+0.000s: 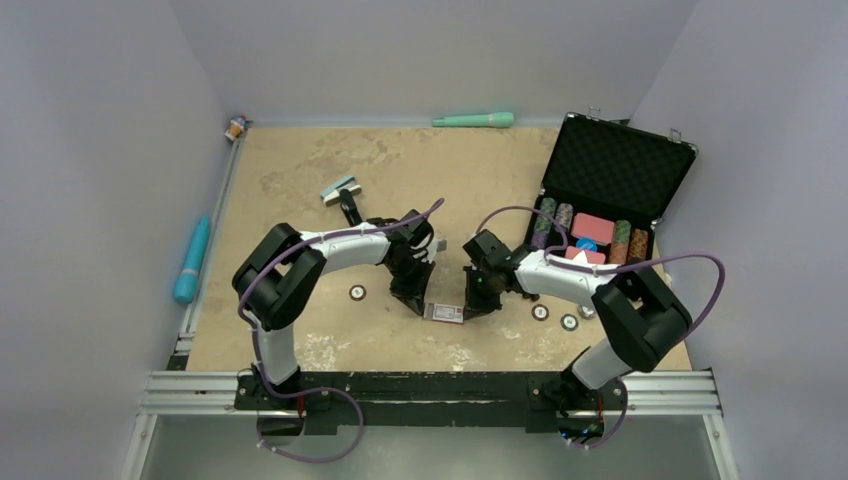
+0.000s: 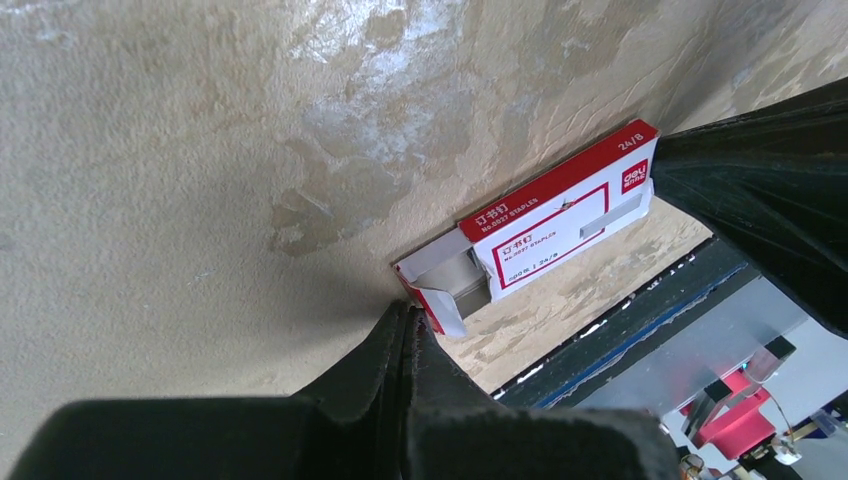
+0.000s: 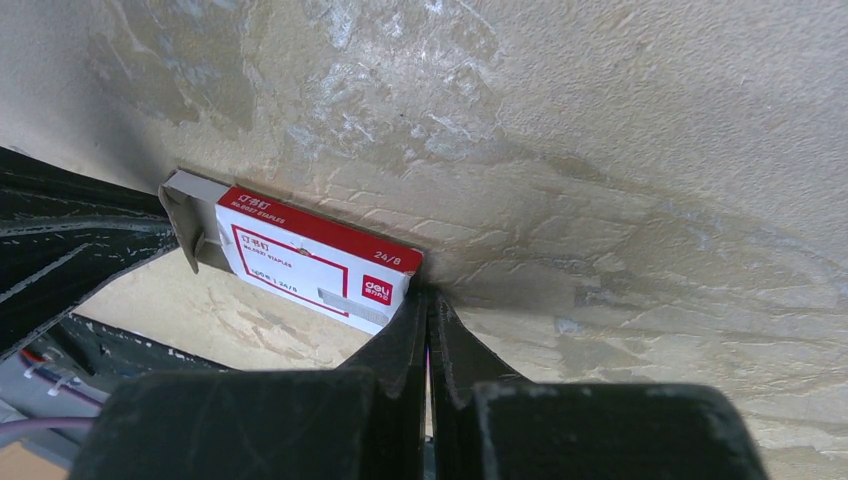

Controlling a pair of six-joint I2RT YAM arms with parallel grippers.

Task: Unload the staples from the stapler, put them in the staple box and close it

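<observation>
A red and white staple box (image 1: 445, 313) lies flat on the table between my two grippers. Its open end with bent flaps (image 2: 440, 290) shows grey inside; I cannot tell whether that is the staples. My left gripper (image 2: 410, 312) is shut, its tips touching that open end, and it holds nothing. My right gripper (image 3: 428, 297) is shut too, tips against the box's closed corner (image 3: 400, 285). A small pale-blue and grey object that looks like the stapler (image 1: 341, 188) lies further back, apart from both grippers (image 1: 415, 298) (image 1: 478, 303).
An open black case (image 1: 615, 165) with stacked chips stands at the back right. Single round chips (image 1: 357, 293) (image 1: 540, 312) (image 1: 569, 322) lie near the box. A green tube (image 1: 474, 120) lies at the back wall, a blue tube (image 1: 192, 258) at the left edge.
</observation>
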